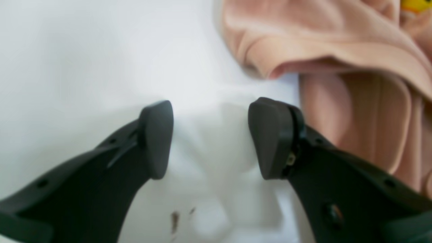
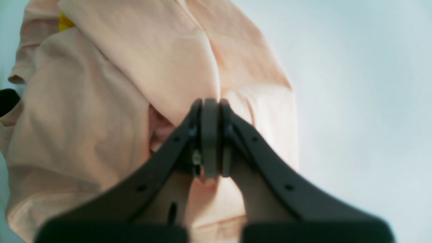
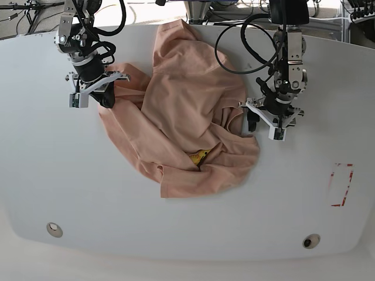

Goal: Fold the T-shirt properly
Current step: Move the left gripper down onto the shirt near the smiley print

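Item: T-shirt point(image 3: 181, 111), salmon-pink soft knit, ribbed collar, yellow emblem point(image 3: 198, 157) half buried; lies crumpled mid-table point(image 3: 47, 175), layers overlapping; step judged: spreading flat, no fold begun; right gripper point(image 2: 210, 135) pinched tight on a fold of cloth at the garment's edge; left gripper point(image 1: 211, 138) jaws spread, holding nothing, over bare table just beside the collar; next calls for the left to catch an edge, then both drawing apart.

1. We see the T-shirt point(image 3: 187, 117) lying crumpled at the middle of the surface point(image 3: 58, 175), toward its far side.
2. In the base view, the right tool point(image 3: 107, 99) sits at the shirt's left edge.
3. The left tool point(image 3: 253, 121) sits just beside its right edge, over bare surface.
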### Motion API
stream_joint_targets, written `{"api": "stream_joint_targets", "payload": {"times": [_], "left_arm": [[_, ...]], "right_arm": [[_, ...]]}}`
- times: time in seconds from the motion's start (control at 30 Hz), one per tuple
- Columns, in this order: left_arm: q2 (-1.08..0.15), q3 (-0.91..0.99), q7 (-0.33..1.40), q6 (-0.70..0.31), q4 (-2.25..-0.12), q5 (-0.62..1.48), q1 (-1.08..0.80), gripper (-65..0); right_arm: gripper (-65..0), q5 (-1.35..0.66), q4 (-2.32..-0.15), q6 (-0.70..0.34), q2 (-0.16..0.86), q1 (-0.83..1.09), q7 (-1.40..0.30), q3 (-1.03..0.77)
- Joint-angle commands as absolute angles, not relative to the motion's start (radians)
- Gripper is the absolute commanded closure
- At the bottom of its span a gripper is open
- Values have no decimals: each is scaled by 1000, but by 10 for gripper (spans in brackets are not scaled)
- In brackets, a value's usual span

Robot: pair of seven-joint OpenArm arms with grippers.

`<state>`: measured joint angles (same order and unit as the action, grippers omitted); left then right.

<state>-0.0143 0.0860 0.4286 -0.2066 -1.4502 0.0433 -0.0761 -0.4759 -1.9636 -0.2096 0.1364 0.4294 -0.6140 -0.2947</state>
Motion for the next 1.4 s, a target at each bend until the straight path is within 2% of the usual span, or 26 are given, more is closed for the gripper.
{"api": "stream_joint_targets", "payload": {"times": [0.0,0.33,0.47,0.67,0.73,0.83,1.0,1.27,1.37], "left_arm": [[-8,80,439,-211,-1442,51,-64,-364],[43,41,452,-216,-1402,55,-15,-365],[65,36,437,-217,-1410,54,-9,-323],[63,36,431,-223,-1417,58,-6,-163],[49,50,439,-217,-1411,54,12,-32],[43,53,458,-215,-1410,56,22,-2],[35,58,470,-213,-1414,56,31,0],[41,51,440,-214,-1414,49,46,-269],[36,46,442,-214,-1398,49,70,-270]], "right_arm": [[0,-485,-1981,-214,147,427,-592,-298],[0,-486,-1983,-216,147,426,-591,-300],[0,-487,-1985,-217,144,424,-593,-299],[0,-486,-1982,-219,144,422,-592,-299],[0,-486,-1979,-222,145,423,-588,-301],[0,-485,-1978,-220,144,423,-589,-301],[0,-486,-1976,-221,144,422,-589,-301],[0,-487,-1981,-220,145,421,-591,-299],[0,-487,-1982,-219,146,420,-591,-300]]}}
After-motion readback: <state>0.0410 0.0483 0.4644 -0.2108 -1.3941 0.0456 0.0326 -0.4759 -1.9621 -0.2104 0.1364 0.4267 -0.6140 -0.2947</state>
